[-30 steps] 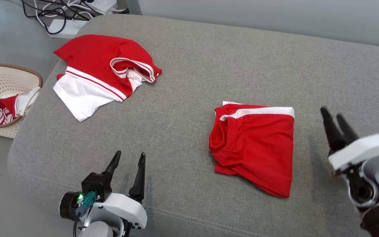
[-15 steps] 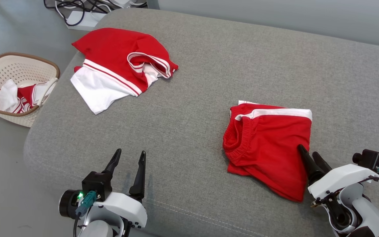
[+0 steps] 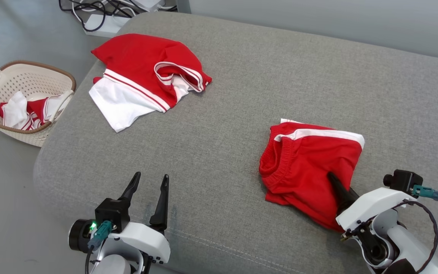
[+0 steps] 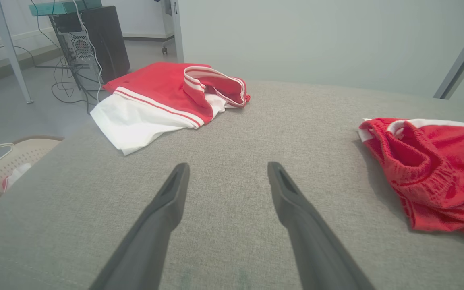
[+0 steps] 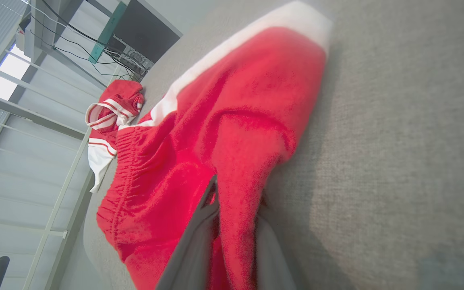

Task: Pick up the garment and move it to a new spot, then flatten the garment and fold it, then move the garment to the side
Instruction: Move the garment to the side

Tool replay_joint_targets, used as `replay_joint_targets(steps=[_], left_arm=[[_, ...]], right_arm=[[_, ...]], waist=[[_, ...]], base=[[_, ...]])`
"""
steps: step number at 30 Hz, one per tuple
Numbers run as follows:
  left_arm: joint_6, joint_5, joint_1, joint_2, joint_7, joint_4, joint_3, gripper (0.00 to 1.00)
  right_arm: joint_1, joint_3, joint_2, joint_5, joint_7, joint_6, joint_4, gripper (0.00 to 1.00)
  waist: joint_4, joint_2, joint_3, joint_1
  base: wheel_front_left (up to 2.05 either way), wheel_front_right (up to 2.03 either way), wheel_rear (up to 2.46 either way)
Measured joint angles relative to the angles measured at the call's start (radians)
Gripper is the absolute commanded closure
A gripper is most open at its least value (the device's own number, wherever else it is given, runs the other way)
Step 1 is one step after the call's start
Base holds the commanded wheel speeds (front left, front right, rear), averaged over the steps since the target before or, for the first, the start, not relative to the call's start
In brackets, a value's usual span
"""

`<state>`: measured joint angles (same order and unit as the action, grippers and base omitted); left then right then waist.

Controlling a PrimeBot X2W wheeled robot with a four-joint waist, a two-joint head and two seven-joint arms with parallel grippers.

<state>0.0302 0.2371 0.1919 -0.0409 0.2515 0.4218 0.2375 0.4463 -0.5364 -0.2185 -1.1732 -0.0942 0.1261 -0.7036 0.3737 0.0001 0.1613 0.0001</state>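
The garment [image 3: 310,163] is a folded pair of red shorts with a white band, lying on the right half of the grey cushion [image 3: 242,76]. My right gripper [image 3: 337,182] comes in from its near right edge and is shut on a fold of the cloth. In the right wrist view the red garment [image 5: 236,121] bunches up between the two fingers of the right gripper [image 5: 238,201]. My left gripper [image 3: 150,179] stands open over bare cushion near the front edge, well left of the garment. In the left wrist view the left gripper [image 4: 228,167] holds nothing, and the garment [image 4: 429,161] lies off to its right.
A second red and white garment [image 3: 146,80] lies crumpled at the cushion's far left corner. A cream basket [image 3: 40,66] with more clothes stands on the floor to the left. Cables and a power strip [image 3: 105,11] lie on the floor beyond the cushion.
The head camera has shifted. My right gripper has come in from the right onto the garment's near right edge and closed on a fold of it. The left gripper has moved a little.
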Motion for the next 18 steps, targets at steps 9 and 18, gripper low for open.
replay_joint_targets(steps=[9, 18], left_arm=[[-0.012, -0.027, -0.001, -0.001, 0.0, -0.011, -0.014, 0.0], [-0.03, -0.041, -0.004, -0.001, 0.0, -0.009, -0.021, 0.0]], right_arm=[[-0.006, -0.019, -0.006, -0.02, -0.076, 0.0, -0.003, 1.0], [-0.039, -0.017, -0.024, -0.033, -0.122, 0.0, -0.015, 1.0]], waist=[[-0.063, 0.0, -0.034, -0.0001], [-0.211, 0.0, -0.067, -0.0001]], base=[[0.0, 0.0, 0.0], [0.0, 0.0, 0.0]])
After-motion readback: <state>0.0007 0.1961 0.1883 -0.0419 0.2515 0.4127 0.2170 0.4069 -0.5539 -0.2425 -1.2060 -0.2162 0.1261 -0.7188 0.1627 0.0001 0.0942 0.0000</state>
